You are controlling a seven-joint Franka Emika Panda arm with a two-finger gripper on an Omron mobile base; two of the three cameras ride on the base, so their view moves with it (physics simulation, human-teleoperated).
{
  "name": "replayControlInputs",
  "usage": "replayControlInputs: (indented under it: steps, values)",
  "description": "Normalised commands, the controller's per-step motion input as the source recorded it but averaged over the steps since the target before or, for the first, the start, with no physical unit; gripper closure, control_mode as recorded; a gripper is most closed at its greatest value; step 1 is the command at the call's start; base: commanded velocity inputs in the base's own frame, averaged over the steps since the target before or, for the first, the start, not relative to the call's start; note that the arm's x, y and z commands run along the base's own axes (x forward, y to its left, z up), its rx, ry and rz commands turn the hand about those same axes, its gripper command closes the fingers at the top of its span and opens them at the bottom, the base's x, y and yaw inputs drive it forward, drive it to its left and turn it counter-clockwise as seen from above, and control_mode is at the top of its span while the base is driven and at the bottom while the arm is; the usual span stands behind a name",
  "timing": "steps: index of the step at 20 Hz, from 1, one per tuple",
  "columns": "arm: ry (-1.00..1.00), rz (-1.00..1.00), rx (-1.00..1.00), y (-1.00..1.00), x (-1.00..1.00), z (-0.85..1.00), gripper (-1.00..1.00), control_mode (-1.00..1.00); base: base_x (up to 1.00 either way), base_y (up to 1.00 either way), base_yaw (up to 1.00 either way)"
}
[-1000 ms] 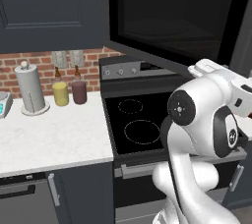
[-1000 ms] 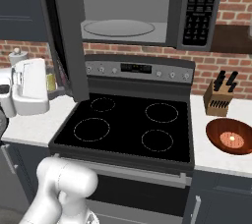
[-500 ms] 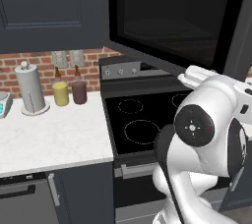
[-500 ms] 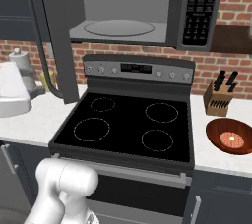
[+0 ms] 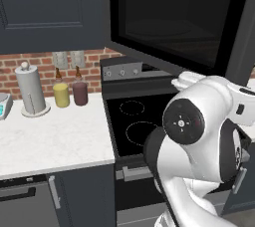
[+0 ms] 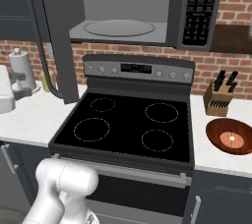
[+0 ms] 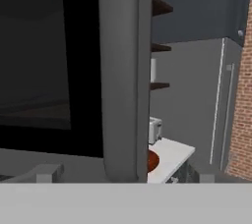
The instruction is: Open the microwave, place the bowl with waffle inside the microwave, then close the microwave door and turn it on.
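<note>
waffle (image 6: 232,139) in bowl (image 6: 219,129), right of stove (image 6: 128,122).

White glossy arm (image 5: 199,136) — rounded links, dark joints (round grey end cap).

The white arm (image 5: 199,136) is seen rising from the lower right of the left base view, where its large rounded elbow joint with a dark circular cap is turned toward the camera and the upper link is folded back over the shoulder. In the right base view the rounded white shoulder (image 6: 66,188) is seen at the lower left. The gripper's fingers cannot be made out, so their spread cannot be judged.
</note>
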Motion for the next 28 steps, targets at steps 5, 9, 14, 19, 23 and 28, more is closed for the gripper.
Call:
replayControlInputs:
  steps: [5, 9, 14, 19, 23, 28]
  values:
    - [0.0, 0.01, -0.01, -0.1, -0.9, 0.0, -1.0, -1.0, 0.0, 0.0, 0.0]
    - [0.0, 0.09, 0.0, -0.41, -0.88, 0.0, -1.0, -1.0, 0.0, 0.0, 0.0]
    - [0.02, 0.36, 0.05, -0.97, -0.36, 0.0, -1.0, -1.0, 0.0, 0.0, 0.0]
    - [0.03, 0.6, 0.12, -0.7, 0.15, 0.0, -1.0, -1.0, 0.0, 0.0, 0.0]
    - [0.0, 0.66, 0.13, -0.51, 0.79, -0.08, -1.0, -1.0, 0.0, 0.0, 0.0]
    - [-0.06, 0.65, 0.12, -0.44, 1.0, -0.07, -1.0, -1.0, 0.0, 0.0, 0.0]
